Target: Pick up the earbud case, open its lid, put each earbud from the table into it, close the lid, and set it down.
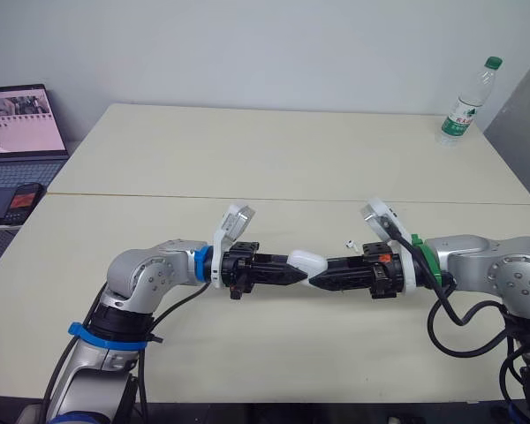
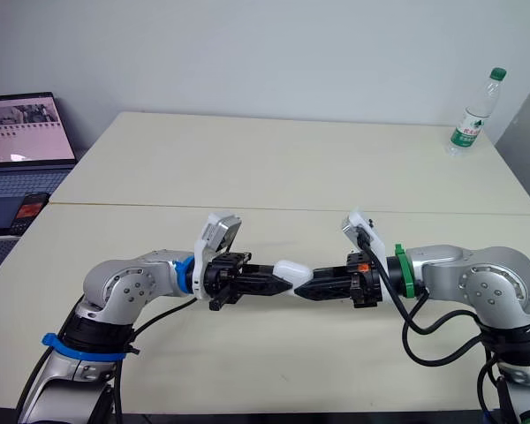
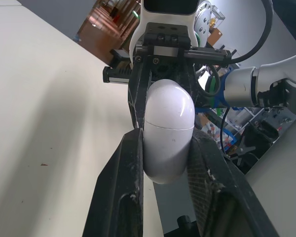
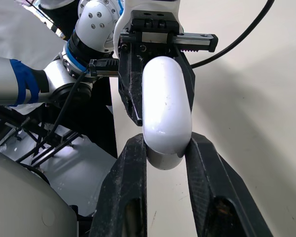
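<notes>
Glossy white earbud case [image 1: 306,261], black left end effector [image 3: 166,140] and right end effector [image 4: 166,143] — cream table [image 1: 247,150], green-capped bottle [image 1: 464,106].

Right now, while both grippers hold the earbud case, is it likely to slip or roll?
Probably slippery: the earbud case is glossy and rounded, so the fingers press only on curved sides. Likely stiff: it shows no dent between the left gripper and the right gripper. Laid on the table, its pill shape might rock or roll.
</notes>
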